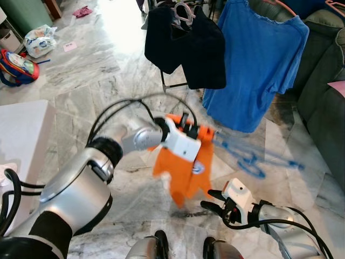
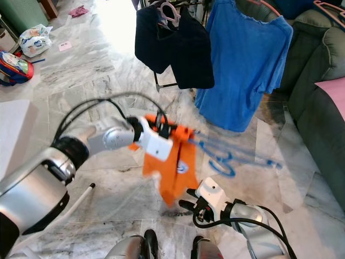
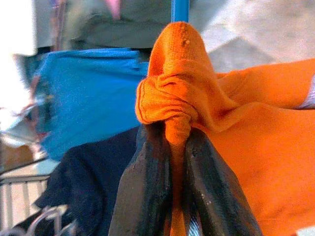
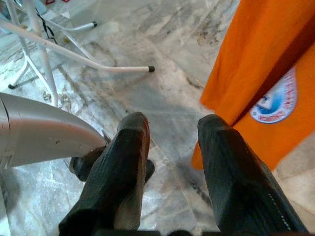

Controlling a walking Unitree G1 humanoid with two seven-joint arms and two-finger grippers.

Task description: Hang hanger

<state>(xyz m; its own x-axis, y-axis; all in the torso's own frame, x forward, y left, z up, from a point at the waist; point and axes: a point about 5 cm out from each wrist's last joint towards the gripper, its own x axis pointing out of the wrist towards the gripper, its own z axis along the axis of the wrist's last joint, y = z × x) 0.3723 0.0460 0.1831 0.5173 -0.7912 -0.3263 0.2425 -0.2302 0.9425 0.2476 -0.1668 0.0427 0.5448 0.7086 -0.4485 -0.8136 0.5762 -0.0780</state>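
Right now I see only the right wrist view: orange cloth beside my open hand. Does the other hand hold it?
Observer: Yes. The left hand is shut on a bunched fold at the top of the orange shirt.
Operator: Is a hanger inside it?
Observer: Yes, a blue hanger, blurred, sticks out to the right.
Operator: Where is my hand?
Observer: The right hand sits low, beside the shirt's hem.

A blue T-shirt (image 1: pixel 259 59) and dark garments (image 1: pixel 186 43) hang above marble floor (image 1: pixel 91 81).
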